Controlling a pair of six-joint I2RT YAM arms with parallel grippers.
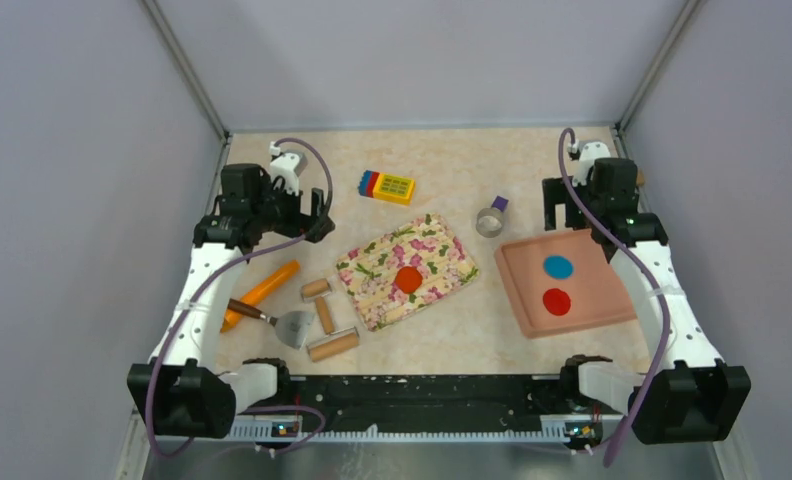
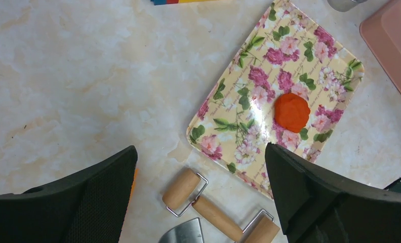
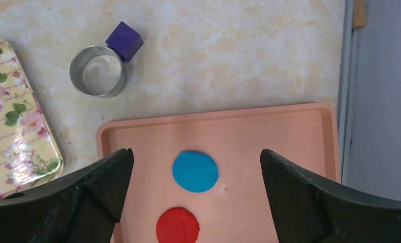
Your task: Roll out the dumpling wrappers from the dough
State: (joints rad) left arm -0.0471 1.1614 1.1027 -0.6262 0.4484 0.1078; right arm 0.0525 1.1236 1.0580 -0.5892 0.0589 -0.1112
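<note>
Left arm pose: your left arm [image 1: 204, 285] rises from its base at the near left corner and folds over at the far left of the desk [image 1: 452, 160]. Its wrist hangs above bare desk, beside the floral tray [image 1: 434, 243].
Left grip: the left jaws stand wide and hold nothing. In the wrist view, 2 dark, finely textured fingers [image 2: 82, 205] frame the tray's near corner.
Right arm pose: your right arm [image 1: 667, 305] stretches from the near right corner to the far right, with its wrist over the far edge of the pink tray [image 1: 597, 285].
Right grip: the right jaws are wide apart and empty. The 2 matte black fingers [image 3: 67, 207] sit on either side of the discs.
Dough: the dough [image 1: 408, 279] is 1 soft red-orange lump, roughly round with a creased top. It lies near the middle of the floral tray, well apart from both arms.
Wrapper: 1 thin, flat, round red wrapper [image 1: 556, 301] lies on the pink tray, near a blue disc [image 1: 558, 266] of like size but not touching it.
Floral tray: a glossy rectangle with rounded corners, cream with pink roses and green leaves, set at a slant.
Pink tray: smooth, with a raised rim.
Ring: a shiny metal ring [image 1: 489, 222] lies on the desk between the 2 trays, with a purple cube [image 1: 500, 204] right against it.
Roller: a wooden roller [image 1: 324, 317] with a barrel at each end on wire yokes lies just beside the floral tray.
Scraper: a metal-bladed scraper [image 1: 290, 327] lies next to the roller, and an orange carrot toy [image 1: 262, 292] lies to its left.
Blocks: studded plastic blocks [image 1: 387, 186] in blue, red and yellow sit at the far side.
Desk: smooth, marbled beige.
</note>
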